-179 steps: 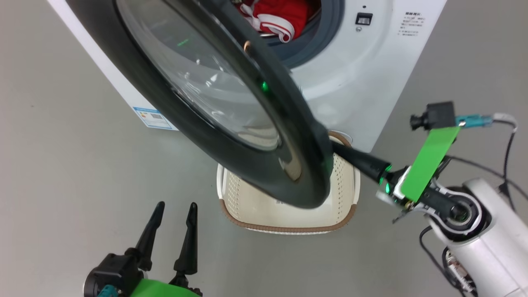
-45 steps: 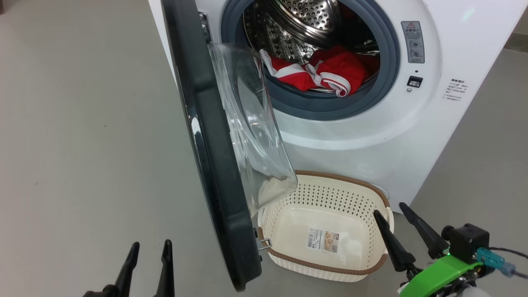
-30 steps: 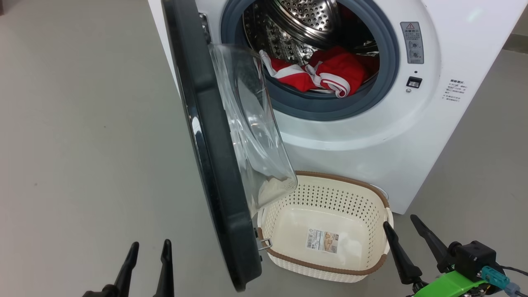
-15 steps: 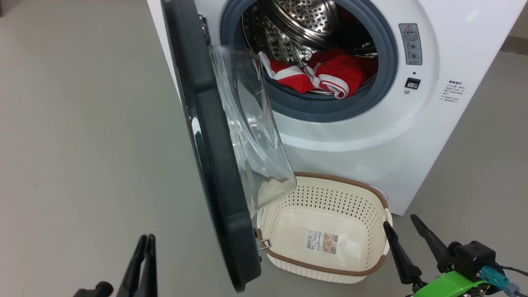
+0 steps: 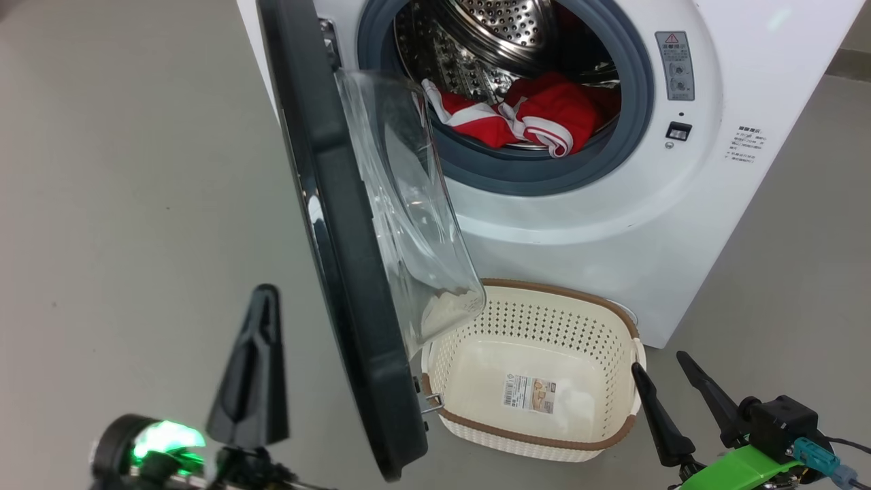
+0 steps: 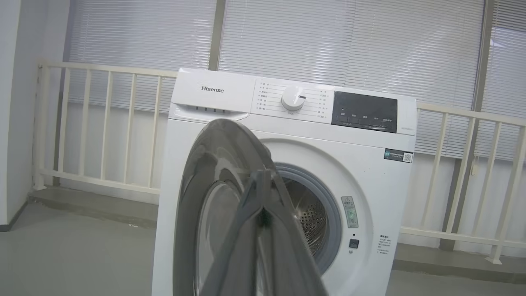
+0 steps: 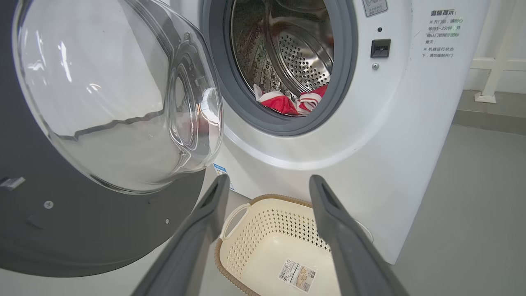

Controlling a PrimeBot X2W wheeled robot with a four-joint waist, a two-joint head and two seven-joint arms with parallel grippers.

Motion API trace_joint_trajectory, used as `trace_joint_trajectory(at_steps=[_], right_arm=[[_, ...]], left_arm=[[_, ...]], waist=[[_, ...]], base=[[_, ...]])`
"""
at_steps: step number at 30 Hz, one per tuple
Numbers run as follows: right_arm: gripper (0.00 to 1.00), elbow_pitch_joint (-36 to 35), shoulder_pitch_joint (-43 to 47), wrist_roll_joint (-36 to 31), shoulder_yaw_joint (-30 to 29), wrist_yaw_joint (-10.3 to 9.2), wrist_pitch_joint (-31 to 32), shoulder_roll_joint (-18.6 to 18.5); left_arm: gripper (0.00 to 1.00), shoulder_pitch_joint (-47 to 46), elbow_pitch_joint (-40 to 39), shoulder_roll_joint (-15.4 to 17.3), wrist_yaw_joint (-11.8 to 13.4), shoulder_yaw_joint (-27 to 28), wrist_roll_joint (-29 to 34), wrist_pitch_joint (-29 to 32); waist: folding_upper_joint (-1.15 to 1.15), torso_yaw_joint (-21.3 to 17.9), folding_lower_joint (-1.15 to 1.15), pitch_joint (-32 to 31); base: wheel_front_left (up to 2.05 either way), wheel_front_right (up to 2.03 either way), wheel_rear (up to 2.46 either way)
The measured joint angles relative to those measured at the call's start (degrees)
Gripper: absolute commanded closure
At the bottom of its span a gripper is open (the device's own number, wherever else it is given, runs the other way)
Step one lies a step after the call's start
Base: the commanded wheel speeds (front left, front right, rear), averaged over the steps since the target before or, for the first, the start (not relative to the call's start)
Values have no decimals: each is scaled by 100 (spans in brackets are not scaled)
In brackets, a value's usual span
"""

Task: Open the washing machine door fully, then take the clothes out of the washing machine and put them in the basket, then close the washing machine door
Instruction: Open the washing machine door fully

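The washing machine stands with its door swung out, edge-on to me, its glass bowl over the basket's left end. Red and white clothes lie in the steel drum, seen too in the right wrist view. The cream basket sits on the floor below the mouth, holding just a paper label. My left gripper is shut on nothing, left of the door's outer face, and it points at the door. My right gripper is open beside the basket's right end.
Grey floor stretches left of the door and right of the machine. In the left wrist view a cream railing and window blinds stand behind the machine, with a raised ledge along the wall.
My left gripper has shut its fingers, turned and risen toward the door. The right gripper has opened by the basket. The door stands far wider than several seconds ago.
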Motion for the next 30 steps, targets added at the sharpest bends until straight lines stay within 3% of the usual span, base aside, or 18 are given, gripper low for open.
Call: trace_joint_trajectory(at_steps=[7, 9, 13, 18, 30], right_arm=[[0, -9, -16, 1, -1, 0, 0, -1], [0, -10, -18, 0, 0, 0, 0, 0], [0, -9, -19, 1, 10, 0, 0, 1], [0, -11, -21, 0, 10, 0, 0, 0], [0, -23, -20, 0, 8, 0, 0, 7]], left_arm=[[100, 1, -257, 10, 24, -1042, 193, -2], [100, 7, 55, 21, -37, -1517, 86, -4], [100, 47, 636, 24, -148, -1901, -383, -2], [100, 64, 1279, 31, -238, -1913, -936, 1], [100, 55, 2071, 22, -286, -1603, -1043, 2]], waist=[[0, -35, 0, 37], [0, -40, 0, 41], [0, -59, 0, 39], [0, -65, 0, 54], [0, -42, 0, 9]], base=[[0, 0, 0], [0, 0, 0], [0, 0, 0], [0, 0, 0], [0, 0, 0]])
